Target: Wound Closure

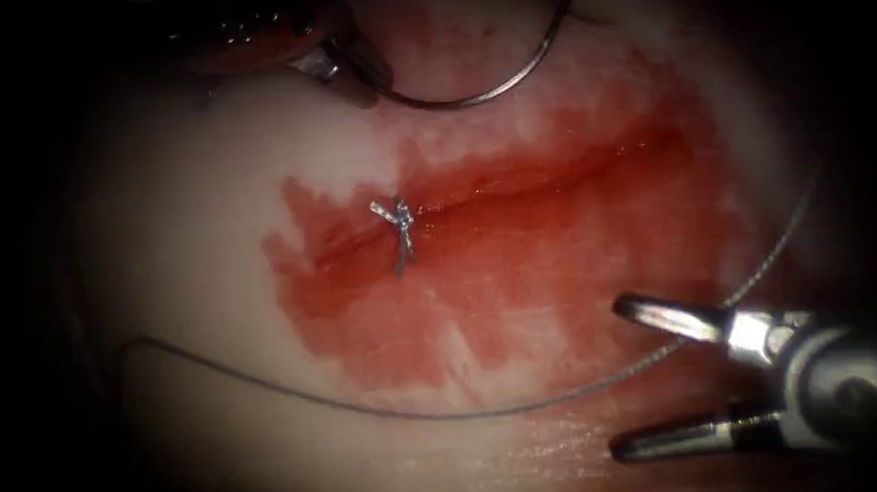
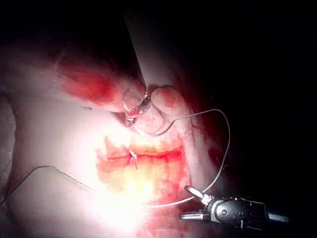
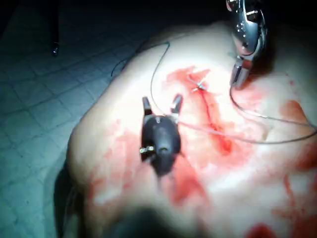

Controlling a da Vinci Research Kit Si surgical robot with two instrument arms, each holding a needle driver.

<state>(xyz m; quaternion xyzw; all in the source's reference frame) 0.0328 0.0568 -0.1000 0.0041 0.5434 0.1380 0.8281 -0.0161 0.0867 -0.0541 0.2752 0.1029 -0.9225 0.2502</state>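
A: What lies under the work?
B: A pale mound of tissue (image 1: 198,249) stained with red fluid (image 1: 520,272). The cut (image 1: 515,184) runs roughly left to right in the endoscope view, rising toward the right, with one knot (image 1: 397,221) tied near its left end. The rest of the cut lies open with free room around it.

A: And the needle?
B: The left hand (image 1: 334,66), pressed together, pinches the needle (image 1: 490,78) at one end. It hangs clear of the tissue beyond the cut, its curve bowing toward the wound and its other end pointing up and right.

A: The right hand?
B: The right hand (image 1: 621,379) is spread wide, holding nothing, near the cut's right part. The thread (image 1: 367,410) sweeps along the near side, passing just by its upper jaw.
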